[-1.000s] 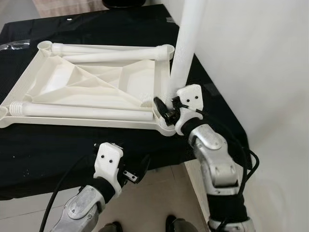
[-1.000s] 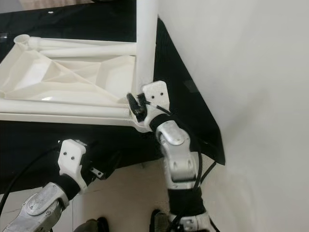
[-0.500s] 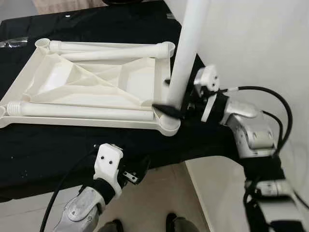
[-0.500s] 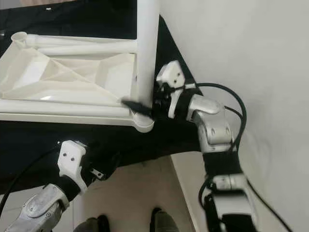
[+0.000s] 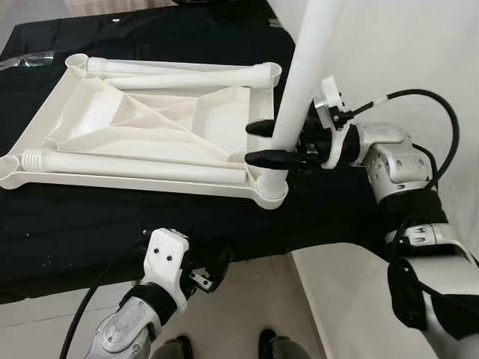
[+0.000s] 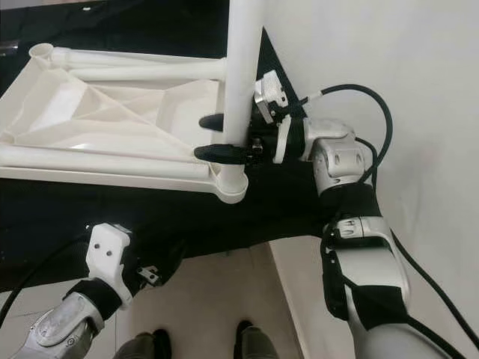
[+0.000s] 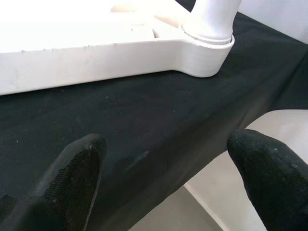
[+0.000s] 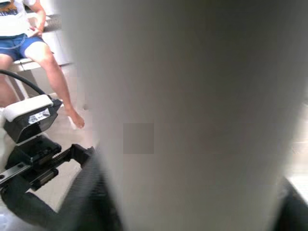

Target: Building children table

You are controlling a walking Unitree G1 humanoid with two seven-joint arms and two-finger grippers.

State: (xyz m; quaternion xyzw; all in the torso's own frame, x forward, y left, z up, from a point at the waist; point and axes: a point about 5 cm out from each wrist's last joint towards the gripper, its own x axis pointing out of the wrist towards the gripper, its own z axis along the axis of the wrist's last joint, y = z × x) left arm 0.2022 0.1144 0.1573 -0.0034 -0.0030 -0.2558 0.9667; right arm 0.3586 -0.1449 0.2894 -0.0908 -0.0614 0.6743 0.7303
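The white plastic table top (image 5: 150,127) lies upside down on a black cloth. One white leg (image 5: 303,75) stands upright in the near right corner socket (image 7: 207,48). My right gripper (image 5: 263,143) reaches in from the right and is shut on this leg just above the socket, one finger on each side. The leg (image 8: 183,115) sits blurred between the fingers in the right wrist view. My left gripper (image 7: 163,163) hangs open below the table's front edge, holding nothing. Two loose legs (image 5: 179,71) lie along the far edge, and another (image 5: 135,168) lies along the near edge.
The black cloth (image 5: 112,224) covers the work table and drops over its front edge. A white wall (image 5: 404,60) stands close on the right. Tiled floor (image 5: 247,314) lies below. A seated person's legs (image 8: 43,57) appear in the right wrist view.
My right arm has swung from below the corner round to the right of the upright leg, and its fingers now clasp the leg sideways. The left arm has barely moved.
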